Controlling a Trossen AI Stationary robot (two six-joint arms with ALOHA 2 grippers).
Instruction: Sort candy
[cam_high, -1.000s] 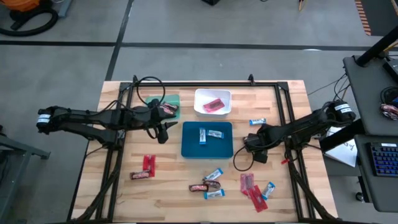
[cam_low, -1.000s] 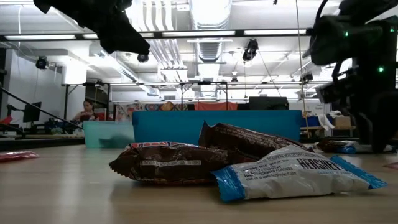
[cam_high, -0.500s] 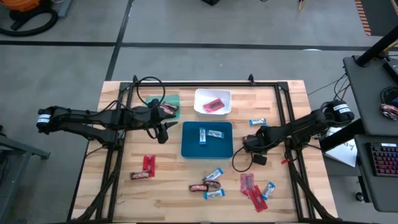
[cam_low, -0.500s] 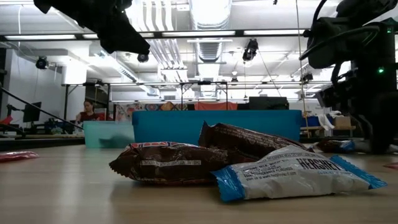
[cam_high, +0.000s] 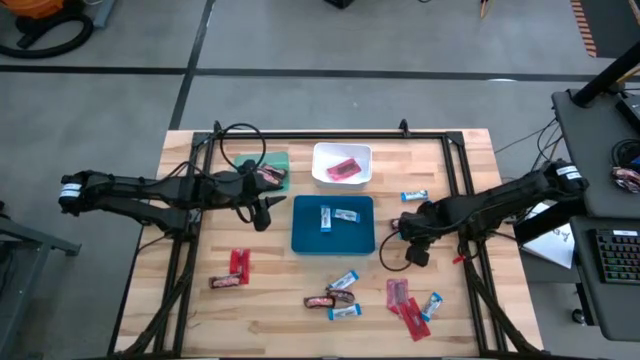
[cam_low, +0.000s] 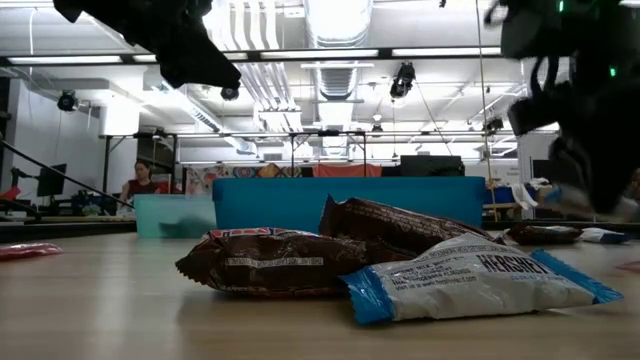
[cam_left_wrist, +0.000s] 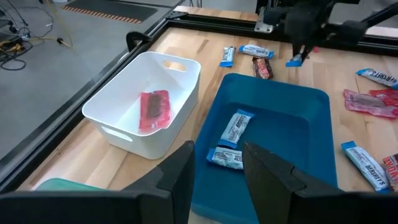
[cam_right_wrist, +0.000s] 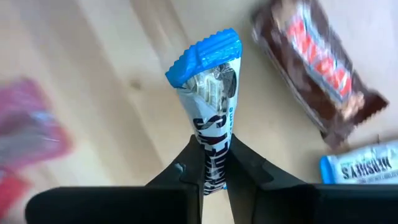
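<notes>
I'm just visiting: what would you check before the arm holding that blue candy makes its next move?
1. Grip: ok. The right gripper is shut on the lower end of the blue-and-white bar.
2. Right destination: ok. The blue tray already holds two bars of the same kind.
3. Room in the tray: ok. Much of its floor is bare.
4. Other arm out of the way: ok. The left gripper hovers off the tray's left edge, open and empty.
5. Bar lifted clear of the neighbouring candies: cannot tell.
</notes>
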